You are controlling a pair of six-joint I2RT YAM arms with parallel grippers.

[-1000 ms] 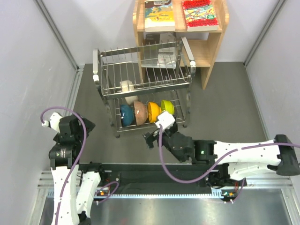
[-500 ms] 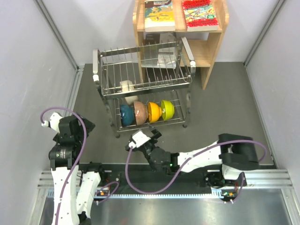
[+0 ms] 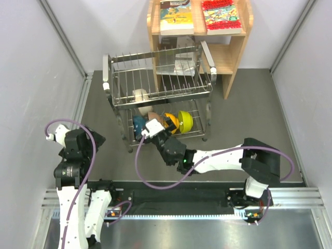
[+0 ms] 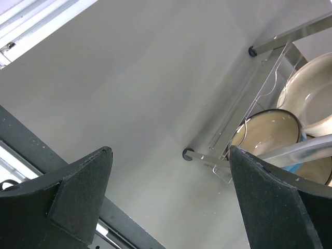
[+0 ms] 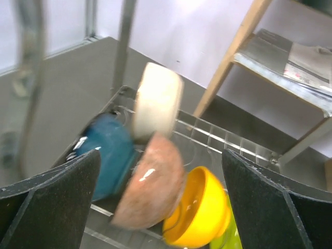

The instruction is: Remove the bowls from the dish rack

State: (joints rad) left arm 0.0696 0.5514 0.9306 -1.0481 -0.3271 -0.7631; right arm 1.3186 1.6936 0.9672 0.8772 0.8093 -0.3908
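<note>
The left end effector hangs at the near left, spread and empty. The right end effector, also spread and holding nothing, faces the lower tier of the rack on the desk. In that tier, on edge from left to right, stand the teal bowl, pink bowl, orange bowl and green bowl. The cream bowl stands behind them. A bookshelf stands beyond.

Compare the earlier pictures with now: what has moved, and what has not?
The right gripper drew back from the right end of the rack, swung left, then advanced to the lower-tier bowls, jaws open, nothing gripped. The left arm and all five bowls stayed put.
</note>
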